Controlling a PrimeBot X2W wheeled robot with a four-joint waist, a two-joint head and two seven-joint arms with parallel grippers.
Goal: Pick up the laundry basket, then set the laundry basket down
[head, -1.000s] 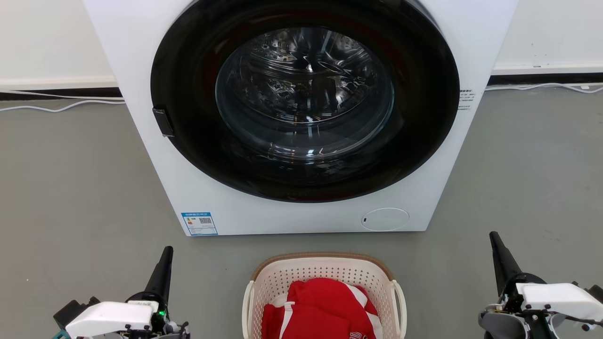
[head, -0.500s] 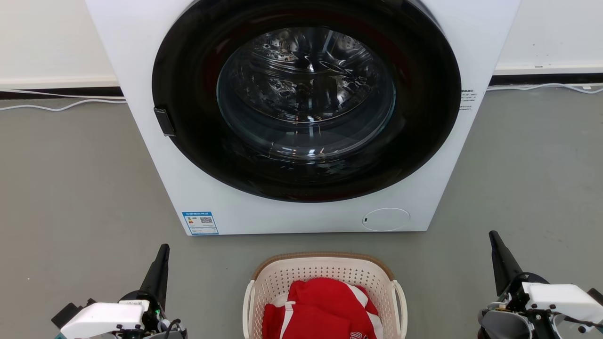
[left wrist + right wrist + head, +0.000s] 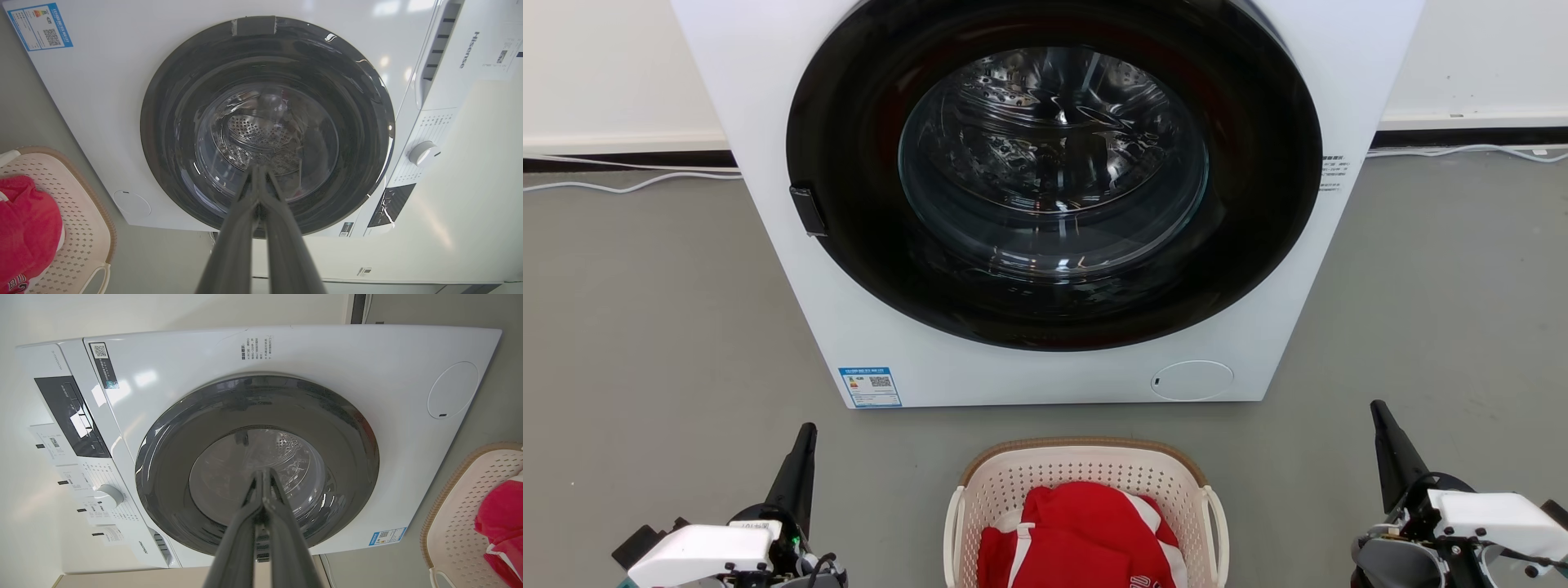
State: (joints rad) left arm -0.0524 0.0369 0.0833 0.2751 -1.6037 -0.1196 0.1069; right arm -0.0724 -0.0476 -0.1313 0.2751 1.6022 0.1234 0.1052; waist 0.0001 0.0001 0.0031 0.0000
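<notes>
One white washing machine [image 3: 1045,204] with a round glossy dark glass door is seen on the grey floor [image 3: 645,327]. One perforated cream laundry basket [image 3: 1086,474], brown-rimmed, is set just before it, holding red cloth [image 3: 1078,531]. Two claws, left claw [image 3: 805,441] and right claw [image 3: 1380,420], are pressed together.

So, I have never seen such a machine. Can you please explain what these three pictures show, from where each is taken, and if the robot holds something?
The robot has two arms. The head view looks down at a washing machine on the grey floor, door closed. Before it stands the laundry basket, holding red clothing. The left gripper and right gripper wait on either side, apart from the basket. The other two pictures come from wrist cameras looking along each arm's dark fingers, so the washer looks tilted. Both pairs of fingers are pressed together, holding nothing.
</notes>
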